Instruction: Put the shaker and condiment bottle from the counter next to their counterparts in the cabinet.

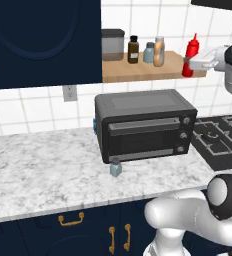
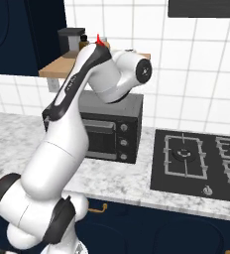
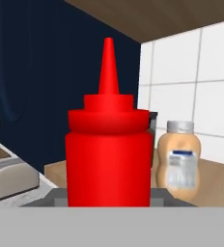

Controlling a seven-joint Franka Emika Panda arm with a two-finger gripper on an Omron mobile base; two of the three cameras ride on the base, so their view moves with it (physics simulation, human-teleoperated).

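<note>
The red condiment bottle (image 1: 191,51) is held upright in the air at the front edge of the right end of the wooden cabinet shelf (image 1: 138,71), with my gripper (image 1: 189,64) shut on its lower body. In the hand view the condiment bottle (image 3: 109,159) is close in front, and the tan counterpart bottle (image 3: 180,161) sits behind it to the right. On the shelf the counterpart shaker (image 1: 149,52) and the tan bottle (image 1: 159,51) stand left of the red one. The small pale shaker (image 1: 116,167) rests on the marble counter (image 1: 43,165) before the oven. The red nozzle tip (image 2: 101,40) peeks over my arm.
A black toaster oven (image 1: 143,125) sits on the counter under the shelf. A dark brown bottle (image 1: 133,49) and a grey canister (image 1: 112,44) stand at the shelf's left. The stove (image 1: 220,140) lies to the right, and the navy wall cupboard (image 1: 43,40) to the left.
</note>
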